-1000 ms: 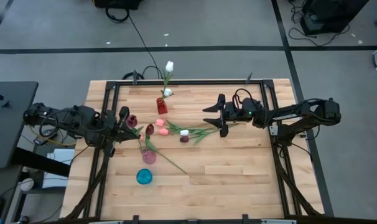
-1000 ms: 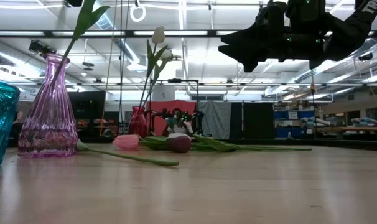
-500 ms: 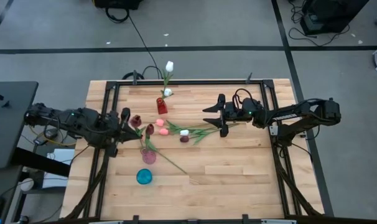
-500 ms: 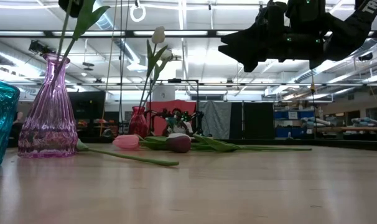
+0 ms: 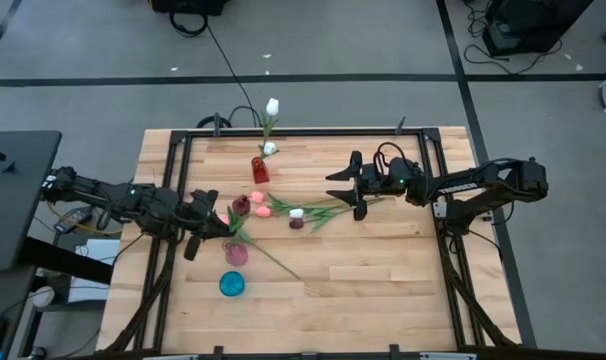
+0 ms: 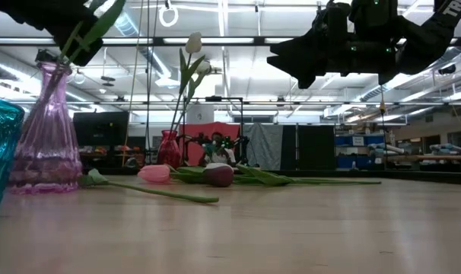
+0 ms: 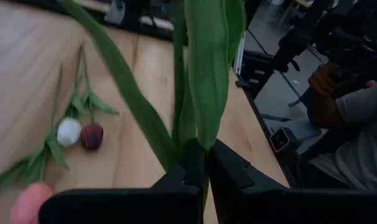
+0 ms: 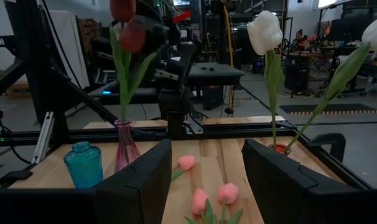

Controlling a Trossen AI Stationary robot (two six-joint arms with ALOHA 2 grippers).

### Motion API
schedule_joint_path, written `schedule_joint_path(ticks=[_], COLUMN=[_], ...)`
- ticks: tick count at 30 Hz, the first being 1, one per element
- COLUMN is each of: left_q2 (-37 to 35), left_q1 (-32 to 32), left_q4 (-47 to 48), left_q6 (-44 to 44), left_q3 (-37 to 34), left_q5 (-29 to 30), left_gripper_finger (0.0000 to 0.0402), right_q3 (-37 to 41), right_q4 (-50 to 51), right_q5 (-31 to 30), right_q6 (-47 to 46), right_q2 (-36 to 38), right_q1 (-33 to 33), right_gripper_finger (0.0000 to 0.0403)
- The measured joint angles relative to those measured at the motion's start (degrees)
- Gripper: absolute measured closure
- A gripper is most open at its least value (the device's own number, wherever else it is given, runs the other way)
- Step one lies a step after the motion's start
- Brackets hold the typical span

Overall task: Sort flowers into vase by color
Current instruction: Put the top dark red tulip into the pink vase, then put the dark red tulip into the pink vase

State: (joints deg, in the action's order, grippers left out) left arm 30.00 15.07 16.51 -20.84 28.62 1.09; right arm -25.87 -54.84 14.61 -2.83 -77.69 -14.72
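My left gripper [image 5: 219, 226] hangs over the pink vase [image 5: 235, 253], shut on a maroon tulip [image 8: 132, 34]. That tulip's stem slants down into the vase neck [image 6: 57, 68]. A second maroon tulip [image 8: 123, 9] stands in the same vase. Two white tulips [image 5: 272, 105] stand in the red vase [image 5: 260, 170]. Loose tulips, pink [image 5: 263, 210], white [image 5: 296, 213] and maroon [image 5: 296, 223], lie flat mid-table. My right gripper [image 5: 357, 186] hovers open above their stems, touching nothing. My left gripper pinches the maroon tulip's green stem and leaves [image 7: 198, 134] between its two shut fingers [image 7: 190, 163]. It comes from the table's left, slanting a little downward, across the stem. The head rises past the fingers, and the stem's lower end is inside the pink vase.
A teal vase [image 5: 231, 284] stands just near of the pink one. A black frame [image 5: 283, 132] runs along the table's far and side edges. A person [image 7: 356, 124] sits beyond the near edge. Bare wood lies at the near right [image 5: 383, 290].
My left gripper has come down toward the pink vase and rolled at the wrist, still shut on the stem. The tulip has sunk deeper into the vase. The vase has slid a little toward the table's left.
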Motion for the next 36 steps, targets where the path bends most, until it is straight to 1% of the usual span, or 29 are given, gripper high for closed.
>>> schedule_joint_path(ticks=[2, 4, 8, 10, 13, 17, 22, 24, 26, 31, 33, 36], left_q2=[0.0, 0.0, 0.0, 0.0, -0.1, -0.1, -0.1, -0.1, -0.1, -0.1, -0.1, -0.9], left_q1=[0.0, 0.0, 0.0, 0.0, 0.0, 0.0, 0.0, 0.0, 0.0, 0.0, 0.0, 0.0], left_q4=[0.5, 0.5, 0.6, 0.7, 1.0, 6.3, 12.3, 14.6, 18.2, 26.6, 30.1, 32.3], left_q6=[-0.4, -0.4, -0.5, -0.5, -0.8, -4.3, -9.0, -10.0, -11.7, -17.1, -16.5, -13.0], left_q3=[0.0, 0.0, 0.0, 0.0, 0.0, 1.6, 3.9, 5.2, 6.8, 10.6, 12.0, 12.6], left_q5=[0.0, 0.1, 0.1, -1.6, -6.5, -9.6, -10.3, -10.8, -10.8, -10.0, -6.4, 1.1], left_gripper_finger=[0.0383, 0.0372, 0.0323, 0.0297, 0.0274, 0.0270, 0.0274, 0.0275, 0.0275, 0.0276, 0.0276, 0.0276], right_q3=[0.0, 0.0, 0.0, 0.0, 0.0, 0.0, -0.1, -1.1, -2.8, -8.0, -9.0, -8.9], right_q4=[0.2, 0.6, 1.4, 1.5, 1.6, 1.8, 4.0, 7.1, 12.4, 32.4, 37.7, 41.4], right_q5=[0.0, 0.0, 0.0, 0.0, 0.0, 0.0, 0.0, 0.0, -0.3, -6.2, -8.2, -9.0], right_q6=[-0.2, -0.5, -0.5, -0.5, -0.4, -0.4, -0.5, -0.6, -0.5, 3.0, 4.5, 5.6], right_q2=[0.0, 0.0, 0.0, 0.0, 0.0, 0.0, 0.0, 0.0, 0.0, 0.0, 0.0, 0.0], right_q1=[0.0, 0.0, 0.0, 0.0, 0.0, -0.1, -0.1, -0.1, 0.0, 1.9, 3.0, 4.8], right_gripper_finger=[0.0195, 0.0195, 0.0195, 0.0195, 0.0195, 0.0195, 0.0195, 0.0195, 0.0195, 0.0194, 0.0195, 0.0194])
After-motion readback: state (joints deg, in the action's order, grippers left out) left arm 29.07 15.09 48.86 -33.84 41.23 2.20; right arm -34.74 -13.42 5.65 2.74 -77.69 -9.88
